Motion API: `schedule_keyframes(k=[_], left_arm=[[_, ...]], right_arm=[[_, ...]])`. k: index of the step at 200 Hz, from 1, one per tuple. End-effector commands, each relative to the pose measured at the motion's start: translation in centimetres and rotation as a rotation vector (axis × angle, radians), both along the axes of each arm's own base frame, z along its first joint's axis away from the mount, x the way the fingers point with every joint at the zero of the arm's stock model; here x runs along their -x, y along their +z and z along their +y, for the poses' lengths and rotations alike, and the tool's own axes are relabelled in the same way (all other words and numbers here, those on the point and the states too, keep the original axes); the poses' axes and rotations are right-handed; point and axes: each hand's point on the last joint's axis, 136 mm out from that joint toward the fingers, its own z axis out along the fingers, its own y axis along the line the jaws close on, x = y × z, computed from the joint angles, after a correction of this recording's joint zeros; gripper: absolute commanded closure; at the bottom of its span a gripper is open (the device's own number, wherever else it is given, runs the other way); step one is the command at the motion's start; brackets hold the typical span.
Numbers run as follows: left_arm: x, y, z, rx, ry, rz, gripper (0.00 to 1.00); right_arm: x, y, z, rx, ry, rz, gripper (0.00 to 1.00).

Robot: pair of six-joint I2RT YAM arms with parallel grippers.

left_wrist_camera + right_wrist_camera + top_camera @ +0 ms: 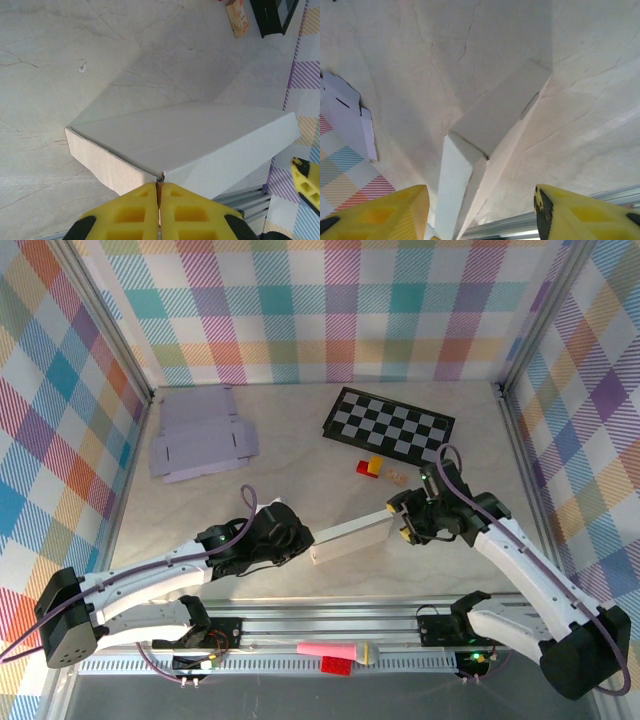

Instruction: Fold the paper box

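Note:
The white paper box [350, 538] is held above the table between my two grippers, folded into a long closed shape. My left gripper [303, 540] is at its left end. In the left wrist view the yellow fingers [135, 210] are pressed together on a thin edge at the near corner of the box [190, 135]. My right gripper [402, 527] is at the box's right end. In the right wrist view it [477, 202] stands open, with the end of the box [495, 115] between its fingers and touching neither.
Flat unfolded lavender box sheets [200, 435] lie at the back left, seen again as box sheets [347, 115]. A black checkerboard [390, 425] sits at the back centre, with small red and yellow bricks [370, 466] and a tan block [398, 478] before it. Pink and red pieces [335, 652] rest on the front rail.

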Motion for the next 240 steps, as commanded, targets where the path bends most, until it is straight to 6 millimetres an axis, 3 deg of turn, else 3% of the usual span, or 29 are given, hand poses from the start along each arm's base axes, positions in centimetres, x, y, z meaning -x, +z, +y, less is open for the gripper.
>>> schedule_keyframes(k=[1, 35, 72, 101, 131, 170, 206, 240], left_arm=[[3.7, -6.2, 4.4, -0.272, -0.049, 0.173, 0.94], [3.6, -6.2, 4.2, -0.271, -0.050, 0.171, 0.94], [3.5, -6.1, 4.1, -0.272, -0.052, 0.169, 0.94], [3.6, -6.4, 4.0, -0.274, -0.057, 0.174, 0.93], [3.8, -6.7, 4.1, -0.268, -0.054, 0.180, 0.86], [3.4, -5.7, 3.8, -0.249, -0.057, 0.150, 0.81], [3.5, -6.2, 3.5, -0.238, -0.071, 0.151, 0.89], [3.6, -6.6, 3.6, -0.250, -0.075, 0.160, 0.91]], right_arm=[[1.0, 0.1, -0.1, 0.018, 0.093, 0.011, 0.44], [0.7, -0.7, 0.2, 0.017, 0.097, 0.039, 0.46], [1.4, -2.9, -0.1, 0.026, 0.083, 0.106, 0.48], [2.9, -5.0, -1.3, 0.090, 0.085, 0.192, 0.50], [4.4, -6.7, -2.2, 0.113, 0.062, 0.263, 0.52], [2.8, -4.4, -1.6, 0.094, 0.074, 0.188, 0.53], [1.0, -0.9, -0.8, 0.068, 0.094, 0.091, 0.53], [0.2, 0.4, -0.5, 0.052, 0.086, 0.057, 0.52]])
